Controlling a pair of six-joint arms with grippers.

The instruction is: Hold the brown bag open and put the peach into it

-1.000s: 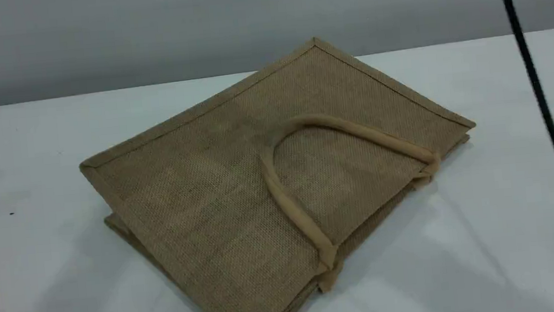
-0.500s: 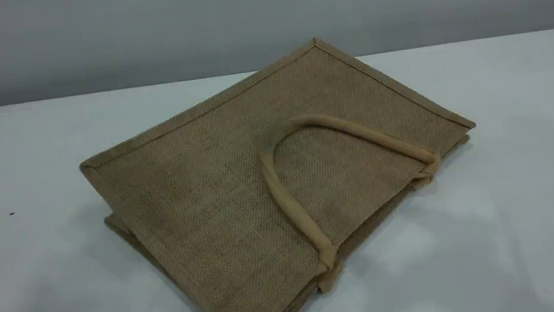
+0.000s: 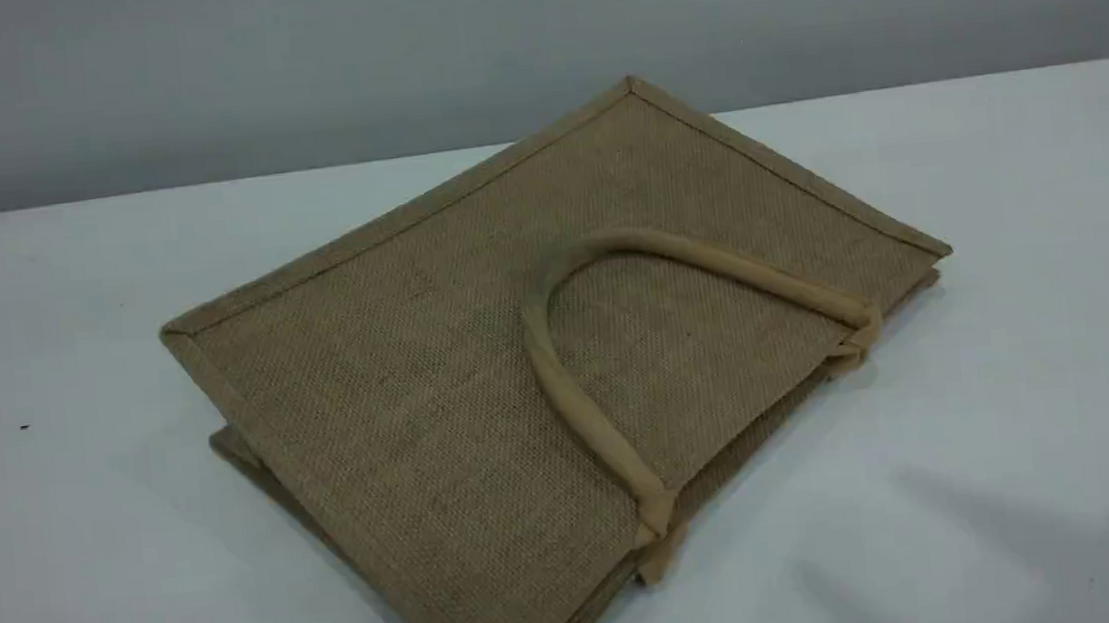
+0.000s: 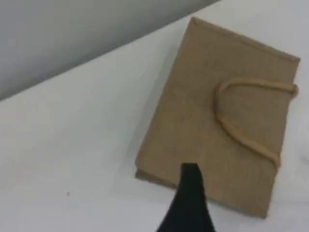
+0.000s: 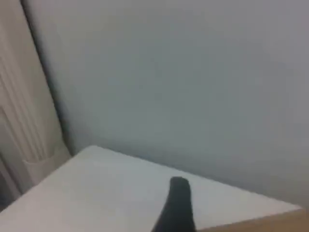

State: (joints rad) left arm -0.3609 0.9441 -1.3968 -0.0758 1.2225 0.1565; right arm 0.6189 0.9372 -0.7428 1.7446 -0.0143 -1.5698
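Note:
The brown bag (image 3: 440, 382) lies flat and closed on the white table (image 3: 63, 314), its mouth toward the front right. One tan loop handle (image 3: 578, 405) rests on its top face. From the left wrist view the bag (image 4: 203, 111) lies below and ahead, with one dark fingertip (image 4: 189, 170) of my left gripper hanging above its near edge, holding nothing. The right wrist view faces the grey wall; one dark fingertip (image 5: 178, 186) is held over the table, and a tan strip of the bag (image 5: 270, 225) shows at the bottom right. The peach is out of view. Neither arm appears in the scene view.
A grey wall (image 3: 292, 63) runs behind the table's far edge. A tiny dark speck (image 3: 24, 427) marks the table at the left. The right wrist view shows a white ribbed panel (image 5: 19, 125) beside the table's corner.
The black cables and dark arm parts at the scene view's edges a second ago have left the view. A shadow has moved across the table's front right. The bag has not moved.

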